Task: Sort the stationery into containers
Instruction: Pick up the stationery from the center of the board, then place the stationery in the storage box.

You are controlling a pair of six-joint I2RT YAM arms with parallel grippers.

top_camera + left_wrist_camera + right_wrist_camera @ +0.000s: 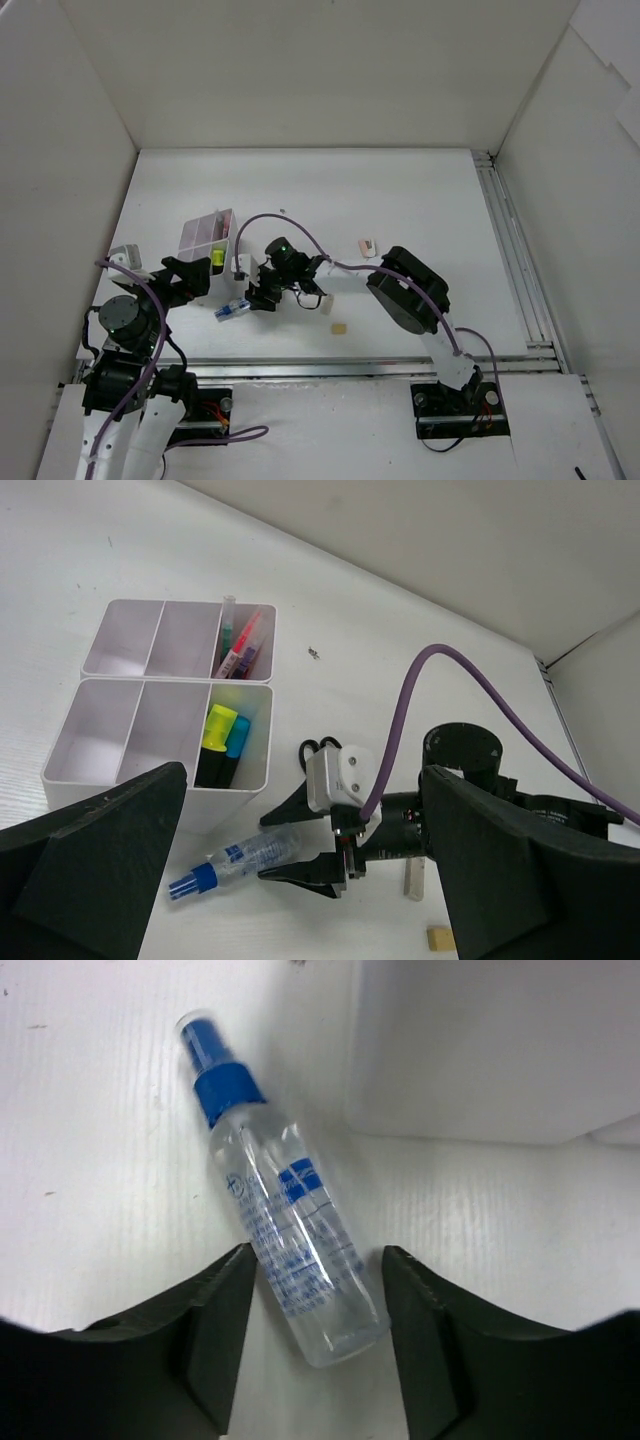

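Right gripper (318,1270): jaws closing, straddling the clear bottle (285,1220). Likely light, stiff, slippery, apt to roll; take mid-body. Left gripper (305,780): wide, empty.

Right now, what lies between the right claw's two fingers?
A clear bottle with a blue cap, lying flat; the right wrist view shows it.

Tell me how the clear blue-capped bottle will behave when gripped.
The spray bottle lies on its side and looks round, so it may roll if nudged. Its smooth clear wall could slip as the right gripper closes. No liquid line shows, so it is probably light.
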